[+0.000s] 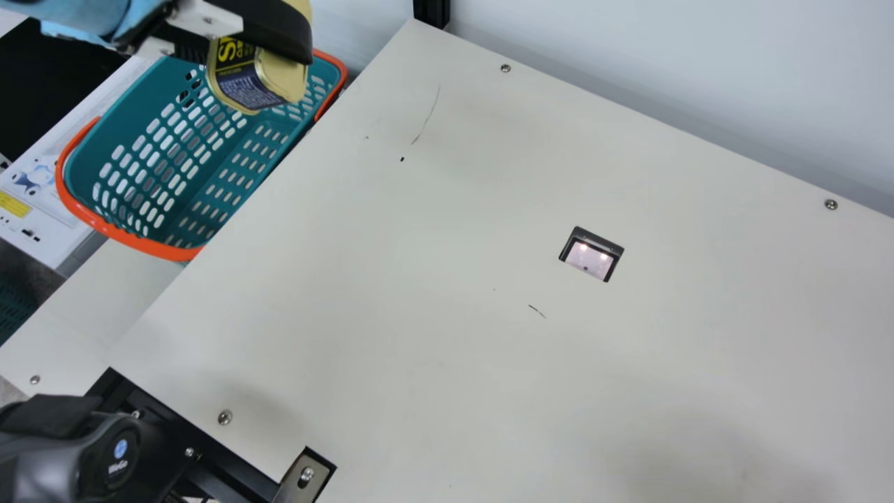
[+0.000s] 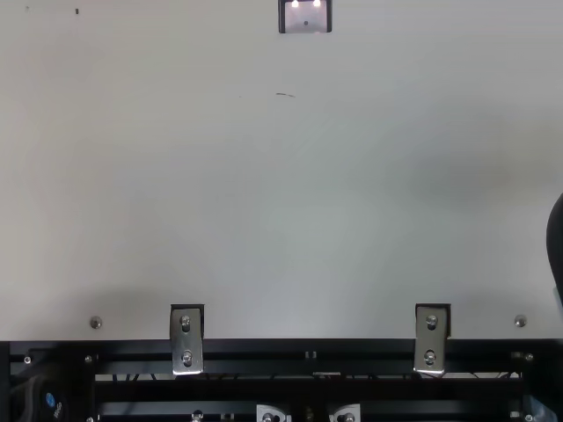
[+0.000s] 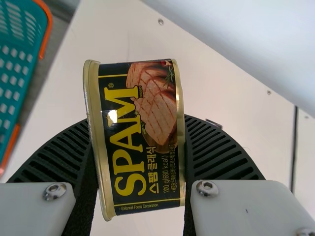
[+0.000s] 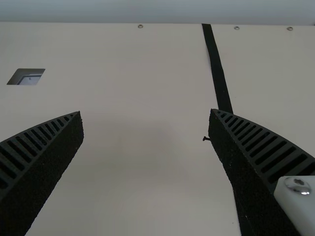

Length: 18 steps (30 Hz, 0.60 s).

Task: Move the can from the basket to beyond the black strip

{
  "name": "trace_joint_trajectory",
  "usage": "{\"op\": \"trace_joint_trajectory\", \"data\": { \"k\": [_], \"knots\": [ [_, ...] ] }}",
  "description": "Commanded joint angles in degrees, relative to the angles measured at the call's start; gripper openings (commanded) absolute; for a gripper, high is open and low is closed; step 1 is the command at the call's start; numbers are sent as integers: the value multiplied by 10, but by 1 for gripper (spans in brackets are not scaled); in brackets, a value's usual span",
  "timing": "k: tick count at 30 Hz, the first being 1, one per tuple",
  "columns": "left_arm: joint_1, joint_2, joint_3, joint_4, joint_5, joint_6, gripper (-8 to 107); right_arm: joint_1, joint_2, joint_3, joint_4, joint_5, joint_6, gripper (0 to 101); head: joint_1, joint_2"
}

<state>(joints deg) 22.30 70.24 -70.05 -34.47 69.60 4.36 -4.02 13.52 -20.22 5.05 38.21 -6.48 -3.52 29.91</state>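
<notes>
"What is the left gripper (image 1: pixel 269 49) doing?"

"Pinching the can (image 3: pixel 142 137) between its two black ribbed fingers, one on each side, in the left wrist view."

"And its label?"

"Large yellow lettering on black, finer yellow print beside it, and a picture of browned, sliced meat with a green sprig. Pale gold rims edge both ends. The main view adds another side, with small pale print on a dark blue panel."

"So where is the can?"

"Up off the table (image 1: pixel 419 244), tilted; in the main view it overlaps the far part of the teal basket (image 1: pixel 160 147) with the orange rim."

"Any writing nearby?"

"A white box (image 1: pixel 49 188) beside the basket bears a yellow sticker and a blue drawing. Low at the left, a black arm joint (image 1: pixel 77 454) wears a round badge: blue mark, pale print."

"The right gripper (image 4: pixel 146 112)?"

"Spread wide, nothing between its fingers. Past them, in that wrist view, the black strip (image 4: pixel 217 69) crosses the table."

"And that opening (image 1: pixel 591 255)?"

"Set in the tabletop, dark-framed, two bright spots inside."
</notes>
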Motion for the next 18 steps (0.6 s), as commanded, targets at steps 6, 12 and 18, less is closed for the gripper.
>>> {"op": "trace_joint_trajectory", "data": {
  "k": [6,12,18],
  "knots": [
    [17,0,37,-91,3,-26,10,0,0,0,0,0,0,101,-16,6],
    [38,-2,67,-149,3,-52,10,0,0,0,0,0,0,101,-16,6],
    [59,-5,99,-184,3,-68,10,0,0,0,0,0,0,101,-16,6]
  ]
}}
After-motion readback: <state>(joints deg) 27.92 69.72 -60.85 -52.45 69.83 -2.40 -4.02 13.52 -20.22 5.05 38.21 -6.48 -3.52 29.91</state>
